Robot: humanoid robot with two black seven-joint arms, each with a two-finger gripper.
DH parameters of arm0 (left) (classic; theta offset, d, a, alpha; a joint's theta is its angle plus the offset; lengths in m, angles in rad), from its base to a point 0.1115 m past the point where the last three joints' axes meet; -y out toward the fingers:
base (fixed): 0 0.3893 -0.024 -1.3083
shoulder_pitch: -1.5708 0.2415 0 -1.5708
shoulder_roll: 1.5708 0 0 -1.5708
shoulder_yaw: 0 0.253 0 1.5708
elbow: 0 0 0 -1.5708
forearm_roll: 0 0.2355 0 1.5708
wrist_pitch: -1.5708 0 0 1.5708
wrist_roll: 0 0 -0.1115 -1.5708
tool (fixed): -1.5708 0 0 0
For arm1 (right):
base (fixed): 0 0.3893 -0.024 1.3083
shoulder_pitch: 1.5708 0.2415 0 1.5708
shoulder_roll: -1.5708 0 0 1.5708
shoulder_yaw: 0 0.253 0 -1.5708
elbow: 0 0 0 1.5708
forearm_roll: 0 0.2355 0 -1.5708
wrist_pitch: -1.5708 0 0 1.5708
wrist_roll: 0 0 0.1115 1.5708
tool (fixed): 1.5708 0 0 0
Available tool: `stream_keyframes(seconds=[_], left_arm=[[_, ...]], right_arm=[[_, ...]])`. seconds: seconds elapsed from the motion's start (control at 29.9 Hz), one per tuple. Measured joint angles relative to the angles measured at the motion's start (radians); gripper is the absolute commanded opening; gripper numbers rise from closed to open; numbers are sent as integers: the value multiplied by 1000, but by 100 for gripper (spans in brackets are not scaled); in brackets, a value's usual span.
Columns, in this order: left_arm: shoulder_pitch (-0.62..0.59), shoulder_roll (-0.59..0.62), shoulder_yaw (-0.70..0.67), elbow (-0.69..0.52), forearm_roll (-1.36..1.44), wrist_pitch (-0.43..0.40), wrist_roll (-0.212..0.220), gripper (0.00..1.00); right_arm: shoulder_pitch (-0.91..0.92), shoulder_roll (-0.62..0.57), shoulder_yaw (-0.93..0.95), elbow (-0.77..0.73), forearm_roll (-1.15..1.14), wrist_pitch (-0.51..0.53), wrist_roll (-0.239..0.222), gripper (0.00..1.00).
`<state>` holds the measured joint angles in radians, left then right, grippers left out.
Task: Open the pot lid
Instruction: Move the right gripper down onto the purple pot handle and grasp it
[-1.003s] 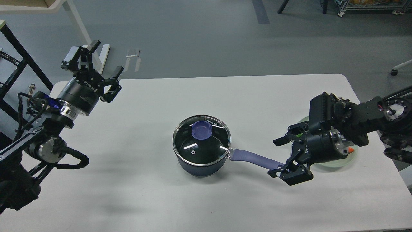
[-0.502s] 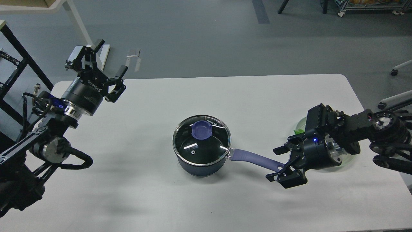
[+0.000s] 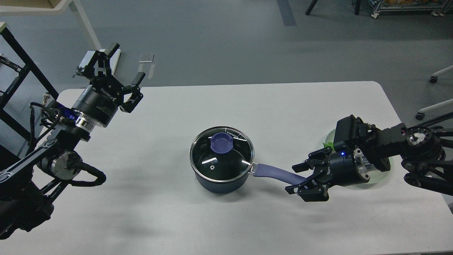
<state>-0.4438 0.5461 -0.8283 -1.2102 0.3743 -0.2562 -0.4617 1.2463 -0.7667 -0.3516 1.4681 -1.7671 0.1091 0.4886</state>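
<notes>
At nine to ten o'clock from the pot, our left gripper [image 3: 125, 78] hangs over the far left corner of the white table [image 3: 226, 106], its two fingers spread wide and holding nothing. Near the middle of the table stands the pot [image 3: 221, 177], dark blue, with the lid [image 3: 222, 154] seated flat on its rim; the purple knob [image 3: 221, 142] sits toward twelve o'clock on the glass and the small vent hole toward seven. The lavender handle [image 3: 274, 173] runs out from the pot toward four o'clock. At its far end our right gripper [image 3: 296, 177] has its fingers parted, one on either side of the handle tip, not yet clamped onto it. Behind that wrist, at three o'clock from the pot, a pale green plate [image 3: 385, 170] shows partly.
</notes>
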Motion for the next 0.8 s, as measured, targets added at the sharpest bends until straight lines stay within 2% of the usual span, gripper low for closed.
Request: stream_keyframes(seconds=[0.17,0.27,0.47,0.6,0.8], left_arm=[[-1,0,0,-5,0,1,0,99],[-1,1,0,-6,0,1,0,99],[-1,1,0,-10,0,3,0,99],[-2,1,1,-12,11,4,1,99],[-43,3,1,-13,217,-13,-16,99]], right_arm=[[-6,26,0,-26,1,0,0,64],[-10,33,-1,-33,1,0,0,56],[-17,35,-1,-34,0,0,0,53],[-17,35,-2,-34,0,0,0,46],[-18,38,-3,-36,0,0,0,39]])
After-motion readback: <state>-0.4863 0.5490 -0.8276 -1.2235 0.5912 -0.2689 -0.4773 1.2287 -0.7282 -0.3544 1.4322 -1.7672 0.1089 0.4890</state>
